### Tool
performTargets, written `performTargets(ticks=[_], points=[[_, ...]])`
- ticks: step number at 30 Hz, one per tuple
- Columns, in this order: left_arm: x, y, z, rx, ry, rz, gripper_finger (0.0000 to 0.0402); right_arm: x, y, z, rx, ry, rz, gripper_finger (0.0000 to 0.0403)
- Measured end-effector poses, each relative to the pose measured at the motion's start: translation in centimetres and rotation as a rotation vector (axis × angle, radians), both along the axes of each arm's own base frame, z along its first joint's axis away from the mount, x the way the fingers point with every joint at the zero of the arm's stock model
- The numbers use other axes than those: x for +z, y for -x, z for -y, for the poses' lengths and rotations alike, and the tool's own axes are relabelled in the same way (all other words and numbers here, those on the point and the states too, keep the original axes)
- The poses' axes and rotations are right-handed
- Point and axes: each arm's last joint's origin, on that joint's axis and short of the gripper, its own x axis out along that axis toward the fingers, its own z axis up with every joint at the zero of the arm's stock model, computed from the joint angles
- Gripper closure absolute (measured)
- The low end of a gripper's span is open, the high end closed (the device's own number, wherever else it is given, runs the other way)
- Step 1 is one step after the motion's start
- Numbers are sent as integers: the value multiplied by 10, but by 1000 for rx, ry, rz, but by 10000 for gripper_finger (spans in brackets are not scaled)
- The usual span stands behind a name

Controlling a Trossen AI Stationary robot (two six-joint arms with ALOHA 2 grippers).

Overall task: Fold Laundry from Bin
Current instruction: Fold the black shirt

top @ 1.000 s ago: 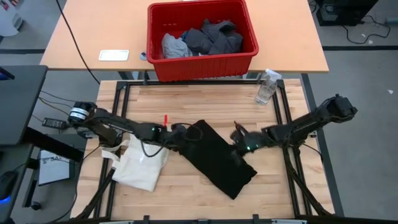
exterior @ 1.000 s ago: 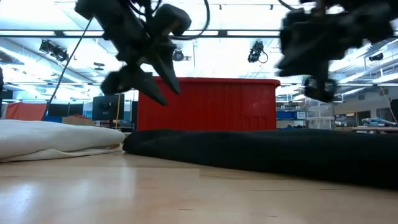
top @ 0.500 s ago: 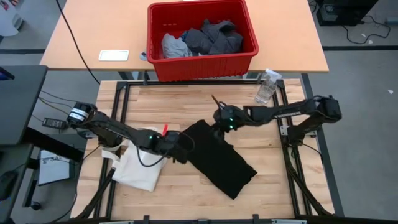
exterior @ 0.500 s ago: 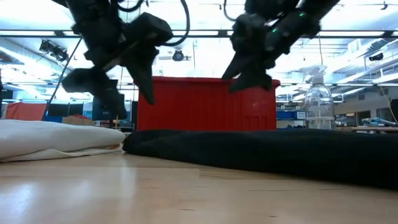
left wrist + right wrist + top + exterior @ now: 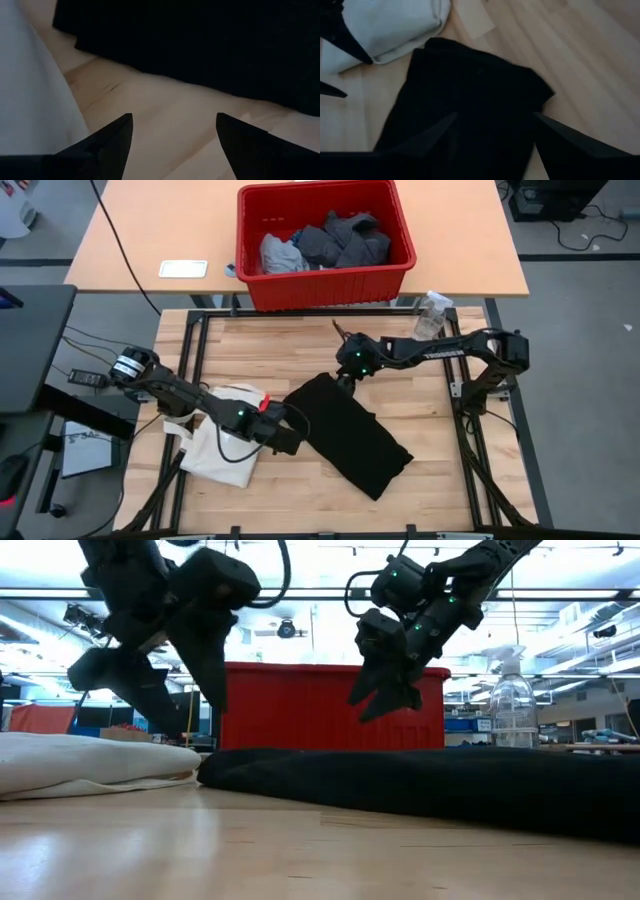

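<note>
Both arms dark, near black, built of slim tube links with bulkier rounded joints. Left arm (image 5: 190, 395): silver-and-white ring at its base joint, at 9 o'clock on the table; thin black cable loops along the forearm; small red mark beside the wrist; tiny green light near it. Right arm (image 5: 440, 352): green light glowing on the wrist block, black cable running along the link. Left gripper (image 5: 172, 145): two flat, matte black fingers tapering to pointed tips. Right gripper (image 5: 490, 137): same dark wedge-shaped fingers. From table level both wrists show as chunky, angular black housings with cable loops above.
</note>
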Motion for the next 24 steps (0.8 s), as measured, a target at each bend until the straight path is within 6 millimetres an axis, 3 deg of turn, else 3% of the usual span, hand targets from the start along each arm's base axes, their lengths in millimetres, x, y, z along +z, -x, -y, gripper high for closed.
performTargets(ticks=[7, 14, 24], points=[[-5, -16, -5, -94, -14, 62, 111, 2, -1, 11, 124, -111, 88, 166], [0, -20, -22, -122, -61, 73, 111, 0, 1, 19, 10, -132, 65, 203], [39, -1, -55, -124, -148, 106, 111, -2, 4, 21, -30, -70, 21, 200]])
